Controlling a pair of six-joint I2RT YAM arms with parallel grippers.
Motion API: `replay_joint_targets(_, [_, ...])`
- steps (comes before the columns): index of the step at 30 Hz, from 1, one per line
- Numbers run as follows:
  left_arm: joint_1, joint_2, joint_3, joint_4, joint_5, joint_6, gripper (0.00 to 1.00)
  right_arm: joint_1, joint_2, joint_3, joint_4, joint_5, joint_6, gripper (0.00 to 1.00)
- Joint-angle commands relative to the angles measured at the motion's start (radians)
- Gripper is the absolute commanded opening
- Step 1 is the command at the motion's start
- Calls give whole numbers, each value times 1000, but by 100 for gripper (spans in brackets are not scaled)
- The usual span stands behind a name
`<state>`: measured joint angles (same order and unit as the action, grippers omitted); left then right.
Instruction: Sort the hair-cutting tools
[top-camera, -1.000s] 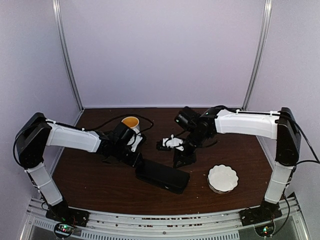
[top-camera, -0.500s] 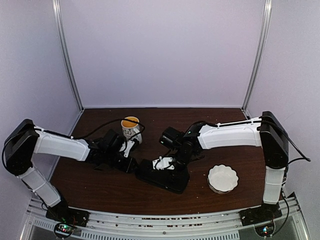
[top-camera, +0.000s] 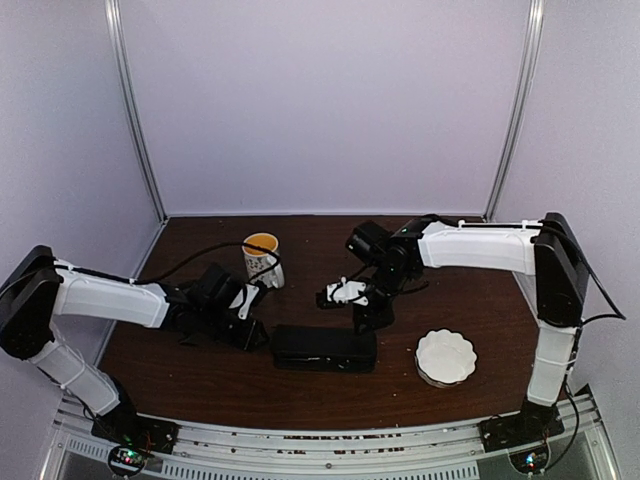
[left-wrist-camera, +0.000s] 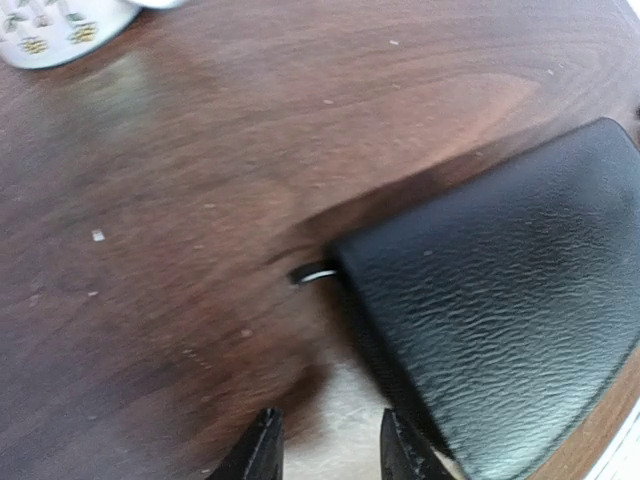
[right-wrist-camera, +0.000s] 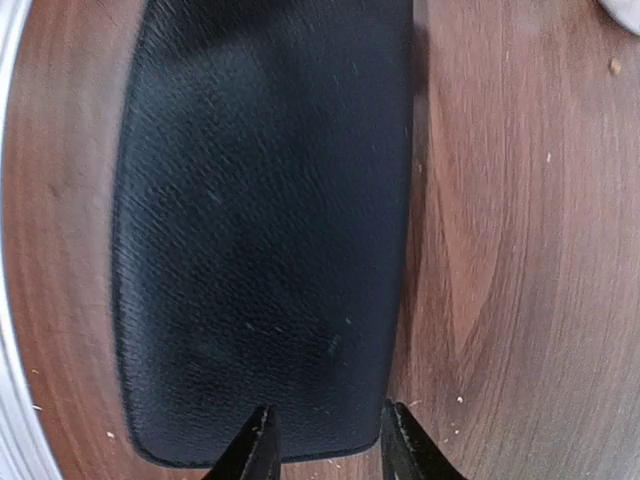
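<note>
The black zip case (top-camera: 325, 348) lies shut and flat near the front of the table (top-camera: 200, 385), between 2 robot arms. The left gripper (left-wrist-camera: 330, 452) hangs low beside the case's left end, jaws apart and holding nothing. The right gripper (right-wrist-camera: 328, 445) hovers over its right end, likewise parted and empty. None of the hair-cutting tools shows in any view, and whether they lie inside the case cannot be told. A patterned mug (top-camera: 262, 258) and a white fluted dish (top-camera: 446, 357) stand nearby. By appearances, no sorting is done yet.
</note>
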<state>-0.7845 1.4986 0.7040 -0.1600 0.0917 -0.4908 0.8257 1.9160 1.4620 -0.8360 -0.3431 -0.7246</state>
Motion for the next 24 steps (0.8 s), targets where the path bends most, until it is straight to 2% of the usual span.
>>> replay_joint_targets(1, [4,-84,-36,15,-78,-10,38,32,-46,50,-27,-118,70,37])
replay_joint_targets(5, [11,-162,-27,-39,-176,33,44,80,-49,32,63,6,129,35])
replay_joint_targets(9, [44,-211,-3,-83,-229,111,50,113,-40,49,84,-53,177,35])
replay_joint_targets(14, [117,-168,-1,-13,-134,247,52,196,-10,33,71,-63,108,39])
replay_joint_targets(20, [120,-109,7,122,-103,329,52,224,63,12,52,19,78,41])
replay_joint_targets(24, [119,-8,65,115,-65,418,50,225,63,-41,62,75,33,40])
